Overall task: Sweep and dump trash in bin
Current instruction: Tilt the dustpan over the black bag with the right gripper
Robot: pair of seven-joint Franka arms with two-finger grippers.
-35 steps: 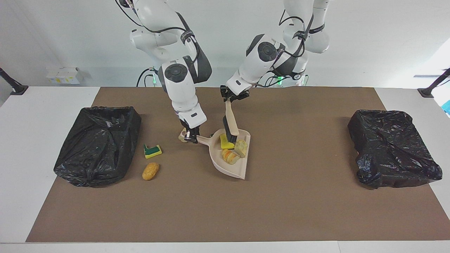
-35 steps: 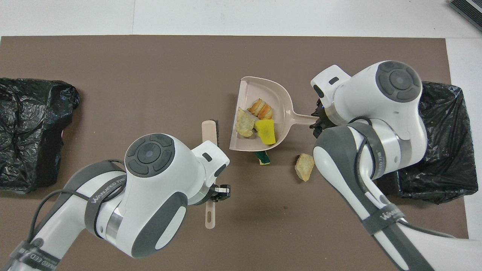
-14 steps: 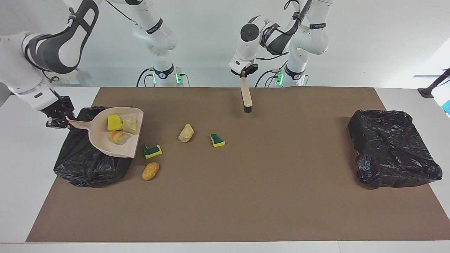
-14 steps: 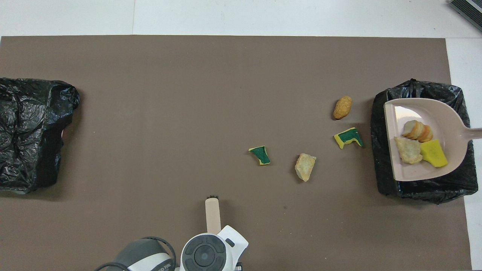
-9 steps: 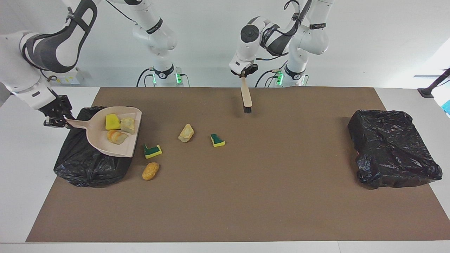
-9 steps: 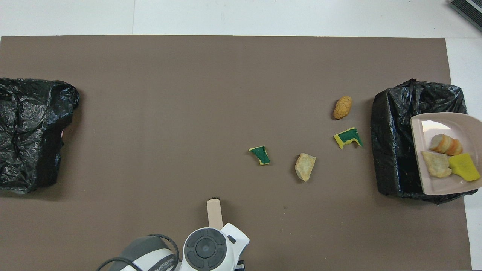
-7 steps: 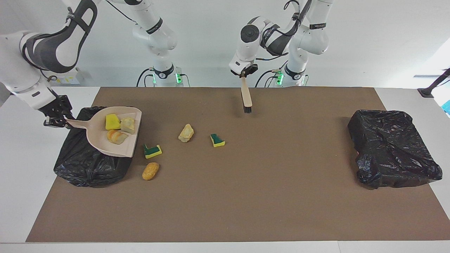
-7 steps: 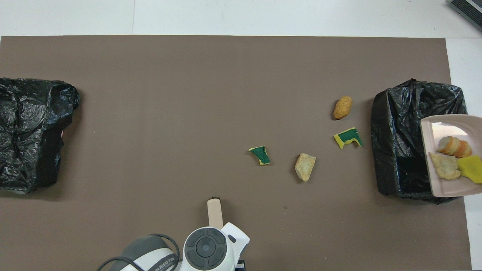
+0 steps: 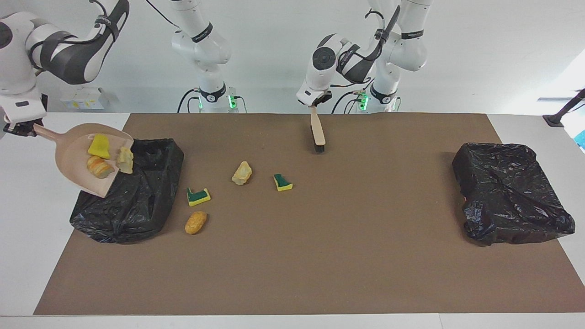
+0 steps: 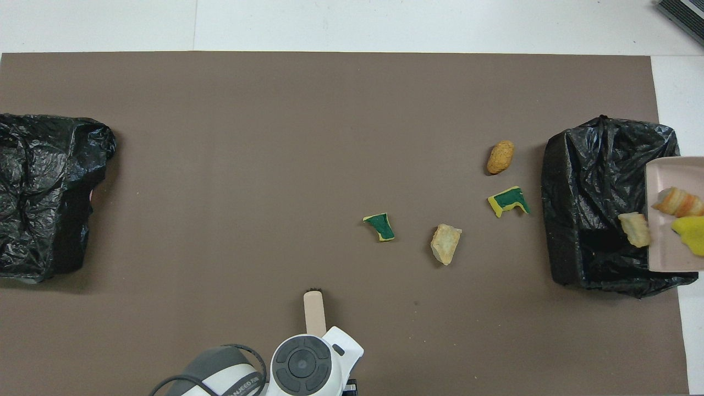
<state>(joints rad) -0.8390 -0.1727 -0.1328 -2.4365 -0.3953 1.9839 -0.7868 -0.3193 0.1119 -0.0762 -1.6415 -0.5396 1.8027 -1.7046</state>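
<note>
The right gripper point(image 9: 20, 130) has its fingers closed on the handle of a beige dustpan point(image 9: 77, 164), held raised and tilted over the black-lined bin point(image 9: 137, 192) at the right arm's end of the desk point(image 9: 320, 256). Three scraps of trash sit in the tilted pan: a yellow sponge piece point(image 9: 99, 146), a striped orange-and-tan bread chunk point(image 9: 98, 167), and a pale tan bread chunk point(image 9: 124, 161) at the pan's open lip, over the bin.

The left gripper point(image 9: 316, 101) is pinched shut on the handle of a beige brush point(image 9: 317, 132), which hangs bristles-down over the desk's edge nearest the robots, about midway along it.

Four more scraps lie on the brown mat covering the desk. A green-and-yellow sponge piece point(image 9: 198, 196) and an orange-brown nugget point(image 9: 195, 222) lie just beside the bin, the nugget farther from the robots. A pale tan chunk point(image 9: 241, 173) and a second green-and-yellow sponge piece point(image 9: 282, 182) lie near the desk's middle, close together.

A second black-lined bin point(image 9: 512, 192) stands at the left arm's end of the desk, well apart from the scraps.
</note>
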